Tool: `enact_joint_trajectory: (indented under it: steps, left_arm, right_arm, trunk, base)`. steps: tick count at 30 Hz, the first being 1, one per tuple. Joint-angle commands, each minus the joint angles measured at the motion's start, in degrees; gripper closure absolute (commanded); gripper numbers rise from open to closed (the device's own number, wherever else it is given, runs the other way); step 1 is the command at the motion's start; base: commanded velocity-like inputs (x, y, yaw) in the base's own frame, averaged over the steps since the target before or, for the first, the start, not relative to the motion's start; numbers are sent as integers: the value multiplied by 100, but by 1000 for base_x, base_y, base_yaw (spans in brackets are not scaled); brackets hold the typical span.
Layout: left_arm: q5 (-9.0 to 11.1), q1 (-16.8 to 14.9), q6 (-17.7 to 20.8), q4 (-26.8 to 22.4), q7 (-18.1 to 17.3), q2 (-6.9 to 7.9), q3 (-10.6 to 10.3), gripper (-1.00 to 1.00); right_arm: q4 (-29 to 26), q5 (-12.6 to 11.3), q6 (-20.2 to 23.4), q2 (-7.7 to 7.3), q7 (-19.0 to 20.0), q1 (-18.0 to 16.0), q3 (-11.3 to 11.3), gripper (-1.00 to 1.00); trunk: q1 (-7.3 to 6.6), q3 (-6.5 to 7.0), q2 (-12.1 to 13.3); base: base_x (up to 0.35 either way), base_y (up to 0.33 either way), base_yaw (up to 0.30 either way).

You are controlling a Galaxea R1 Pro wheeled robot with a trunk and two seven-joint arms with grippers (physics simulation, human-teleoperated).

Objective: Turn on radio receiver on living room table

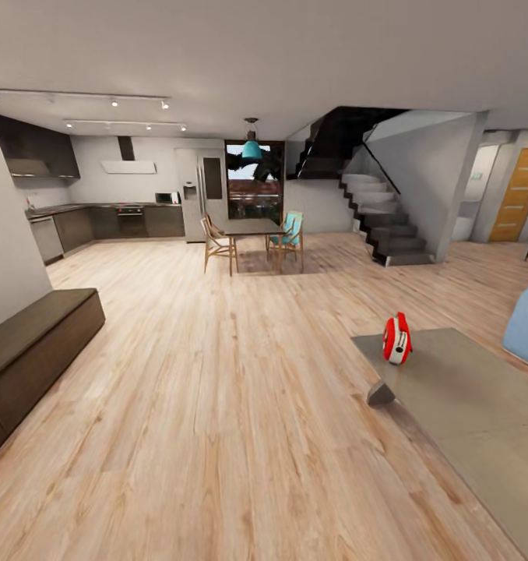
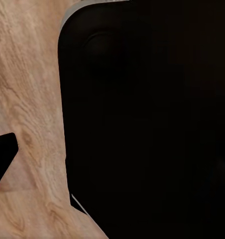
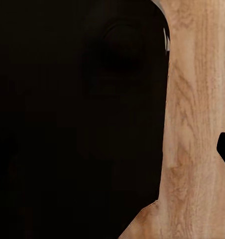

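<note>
Approaching the living room: radio (image 1: 397, 339) is standing on the low table near its far-left corner, ahead-right. I'm still needing to drive closer, then reach. Tool states: can't tell, wrist views too dark.

Robot body (image 2: 142, 124): large matte black casing, rounded corner, thin pale-grey edge trim; small black part (image 2: 3, 154) beside it.

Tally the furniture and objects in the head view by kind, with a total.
Radio receiver: 1
Low table: 1
Dining table: 1
Dining chairs: 2 visible
Dark bench: 1
Pendant lamp: 1
Total: 7
</note>
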Motion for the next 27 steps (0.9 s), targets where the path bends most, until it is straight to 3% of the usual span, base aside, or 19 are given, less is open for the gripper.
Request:
enact_joint_trajectory:
  steps: [1, 27]
  left_arm:
    - [0, 0, 0, -1, 0, -2, 0, -100]
    - [-1, 0, 0, -5, 0, -1, -1, -100]
  right_arm:
    - [0, 0, 0, 0, 0, 1, 0, -100]
    - [0, 0, 0, 0, 0, 1, 2, -100]
  trunk:
    - [0, 0, 0]
    - [0, 0, 0]
  base:
    - [322, 106, 0]
    - [322, 106, 0]
